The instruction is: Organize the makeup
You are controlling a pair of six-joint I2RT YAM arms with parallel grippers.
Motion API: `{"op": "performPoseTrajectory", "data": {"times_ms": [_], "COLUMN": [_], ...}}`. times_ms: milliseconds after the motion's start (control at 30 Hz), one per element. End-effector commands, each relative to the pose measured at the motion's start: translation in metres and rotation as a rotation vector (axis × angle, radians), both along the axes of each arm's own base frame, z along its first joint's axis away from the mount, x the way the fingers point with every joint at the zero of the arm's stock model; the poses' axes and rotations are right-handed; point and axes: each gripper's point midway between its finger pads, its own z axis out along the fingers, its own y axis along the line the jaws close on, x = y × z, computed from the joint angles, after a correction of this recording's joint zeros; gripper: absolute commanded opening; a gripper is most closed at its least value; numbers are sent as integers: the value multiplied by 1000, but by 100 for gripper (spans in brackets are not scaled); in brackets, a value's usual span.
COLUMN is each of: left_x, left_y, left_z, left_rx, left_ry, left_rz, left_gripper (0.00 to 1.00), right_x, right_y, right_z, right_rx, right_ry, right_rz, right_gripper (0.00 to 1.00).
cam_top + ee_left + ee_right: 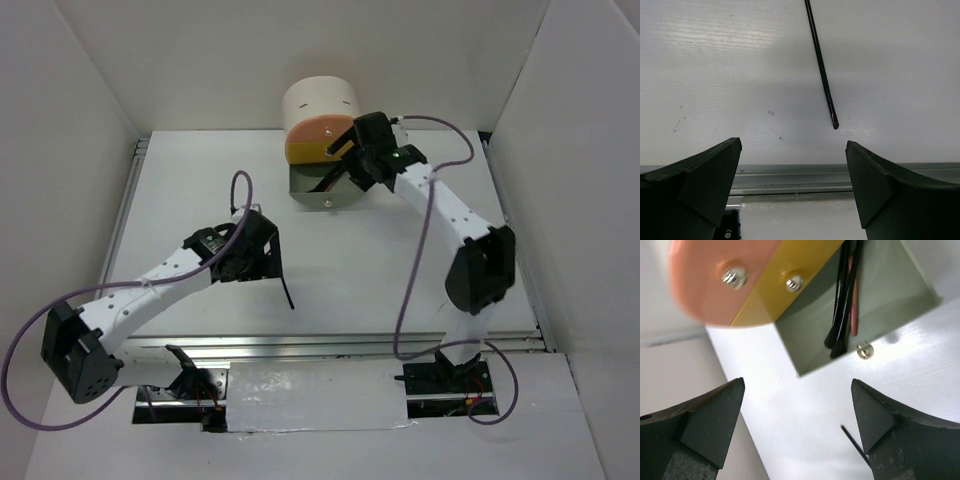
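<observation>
Left gripper (792, 145) hovers over the table (715, 75), fingers apart and empty, a thin black stick (821, 75) lying just ahead. Right gripper (798, 384), fingers also apart, faces the green drawer (890, 285) pulled out of the organizer (318, 100), holding black brushes (839, 325) and a salmon-pink stick (854, 315)

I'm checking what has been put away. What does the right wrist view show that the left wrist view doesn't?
Only right wrist: the open green drawer holding black brushes and a pink stick, beside the orange drawer front and yellow drawer front. Only left wrist: the metal rail edging the table, and a thin black stick lying loose; a dark tip low in the right view may be the same one. Both: white table, and the left gripper and right gripper open, empty.
</observation>
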Motion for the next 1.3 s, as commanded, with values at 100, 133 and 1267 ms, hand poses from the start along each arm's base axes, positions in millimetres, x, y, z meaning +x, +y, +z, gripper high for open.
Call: {"op": "performPoseTrajectory", "data": {"times_ms": [100,133,1267], "left_x": [28,31,1], "left_y": [-22,-24,-67], "left_z": [-22,-26,-150], "left_rx": [12,14,11], "left_ry": [52,61,439], "left_rz": [43,52,221], "left_gripper": [99,99,43], "right_x": [-78,-87,-210], "right_y": [-31,-34,-54], "right_z": [78,74,33], "right_rx": [-20,-29,-14], "right_ry": [-260,-257,-195], "right_rz": [165,178,376], "right_gripper": [94,94,92]}}
